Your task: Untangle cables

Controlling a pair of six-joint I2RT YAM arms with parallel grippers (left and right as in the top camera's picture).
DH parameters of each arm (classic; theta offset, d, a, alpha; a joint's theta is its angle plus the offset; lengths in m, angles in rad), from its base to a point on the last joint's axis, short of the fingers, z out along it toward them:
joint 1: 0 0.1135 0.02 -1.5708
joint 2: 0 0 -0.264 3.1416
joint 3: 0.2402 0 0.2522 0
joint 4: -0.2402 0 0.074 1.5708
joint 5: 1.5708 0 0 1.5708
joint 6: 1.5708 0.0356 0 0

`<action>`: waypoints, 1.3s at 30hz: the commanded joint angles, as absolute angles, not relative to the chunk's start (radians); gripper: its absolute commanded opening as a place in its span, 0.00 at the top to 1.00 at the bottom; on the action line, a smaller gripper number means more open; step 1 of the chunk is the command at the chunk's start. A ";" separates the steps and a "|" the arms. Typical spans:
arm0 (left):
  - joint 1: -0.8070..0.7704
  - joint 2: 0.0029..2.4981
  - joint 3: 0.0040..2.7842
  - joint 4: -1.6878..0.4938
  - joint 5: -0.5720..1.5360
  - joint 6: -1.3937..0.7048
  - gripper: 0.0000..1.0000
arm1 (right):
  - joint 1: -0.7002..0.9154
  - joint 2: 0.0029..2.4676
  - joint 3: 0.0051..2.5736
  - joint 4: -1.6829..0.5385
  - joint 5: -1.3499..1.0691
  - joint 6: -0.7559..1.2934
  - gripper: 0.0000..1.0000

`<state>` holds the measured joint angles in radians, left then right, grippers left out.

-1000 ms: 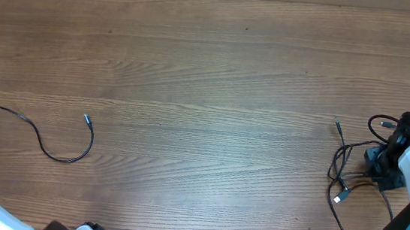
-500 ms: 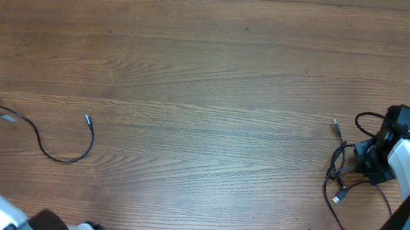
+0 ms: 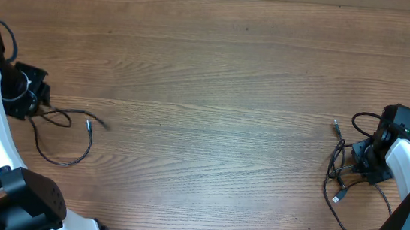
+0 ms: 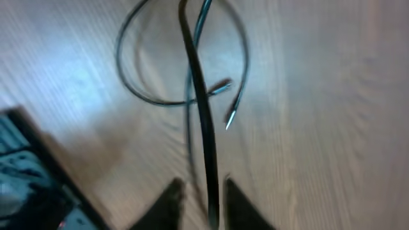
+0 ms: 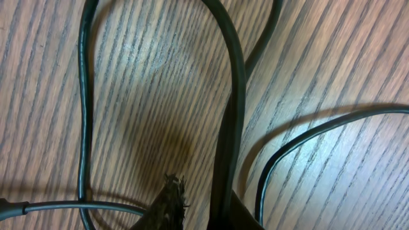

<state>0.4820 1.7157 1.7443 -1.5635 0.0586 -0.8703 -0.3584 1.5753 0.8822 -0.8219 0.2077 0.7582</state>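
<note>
One thin black cable [image 3: 61, 160] lies at the table's left in a loose loop, with its plug ends [image 3: 89, 124] side by side. My left gripper [image 3: 36, 102] sits at its left end. In the blurred left wrist view this cable [image 4: 198, 96] runs between the fingers [image 4: 171, 201] of the left gripper [image 4: 200, 185], with a gap beside it. At the far right, two more cables [image 3: 338, 169] lie tangled, and my right gripper [image 3: 365, 157] is over them. In the right wrist view the right gripper [image 5: 201, 195] is slightly apart, and a thick-looking cable [image 5: 235, 96] rests against one finger.
A plug end [image 3: 335, 127] points away from the right tangle, and another plug [image 3: 340, 195] lies below it. Other cable strands [image 5: 83, 96] curve round the right jaws. The wooden table [image 3: 216, 78] fills the view. Both arm bases sit at the front edge.
My left arm has come into view from the left, pulling the cable's end rightward into a small loop, and its jaws have parted. The right gripper has shifted slightly left and eased apart.
</note>
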 commanded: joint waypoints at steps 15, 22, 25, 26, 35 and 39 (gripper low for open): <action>0.529 1.718 1.689 -1.551 0.201 -0.724 0.00 | -0.353 1.565 0.876 -0.826 0.117 0.747 0.70; 0.286 1.718 1.689 -1.470 0.218 -0.664 0.00 | -0.352 1.565 0.876 -0.821 -0.565 0.240 0.96; 0.197 1.718 1.689 -1.426 0.220 -0.665 0.01 | -0.341 1.565 0.876 -0.869 -0.904 -0.045 0.96; 0.169 1.718 1.689 -1.413 0.223 -0.664 0.01 | -0.334 1.565 0.876 -0.886 -0.976 -0.108 0.96; -0.044 1.718 1.689 -1.301 0.314 -0.447 0.00 | -0.173 1.564 0.878 -0.917 -1.203 -0.306 0.96; -0.093 1.718 1.689 -1.264 0.339 -0.415 0.00 | -0.062 1.564 0.878 -0.865 -1.000 -0.292 0.43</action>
<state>-0.0616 1.7172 1.6955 -1.2823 0.2859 -0.5079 -0.1280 1.5753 0.8803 -0.8925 -1.0779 -0.2218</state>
